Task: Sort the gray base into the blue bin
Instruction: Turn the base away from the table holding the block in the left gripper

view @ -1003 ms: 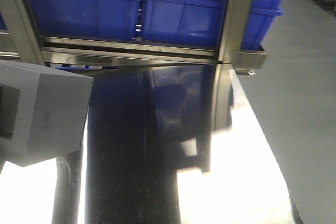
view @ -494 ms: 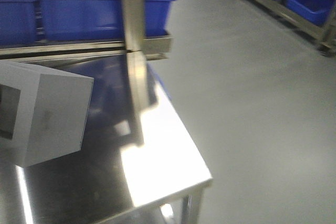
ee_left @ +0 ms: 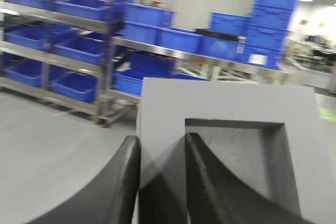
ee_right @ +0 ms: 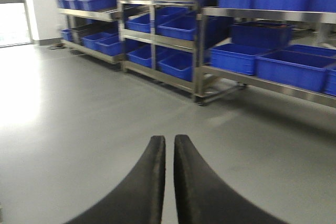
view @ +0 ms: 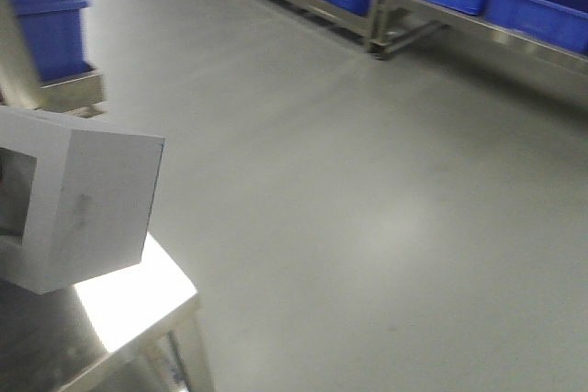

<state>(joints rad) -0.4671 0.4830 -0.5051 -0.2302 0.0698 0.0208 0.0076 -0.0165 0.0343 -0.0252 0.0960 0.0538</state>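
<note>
Clearly, left end effector [ee_left: 161, 148] grips gray base [ee_left: 226, 103] (right end effector [ee_right: 169, 142] closed).

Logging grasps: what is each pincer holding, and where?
Left pincer holds the matte light-gray cuboid block by its recess wall; right pincer holds nothing.

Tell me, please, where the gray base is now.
The gray base sits in the left gripper, jaws pinching one recess wall; front view: far left, above a corner of the steel table.
</note>
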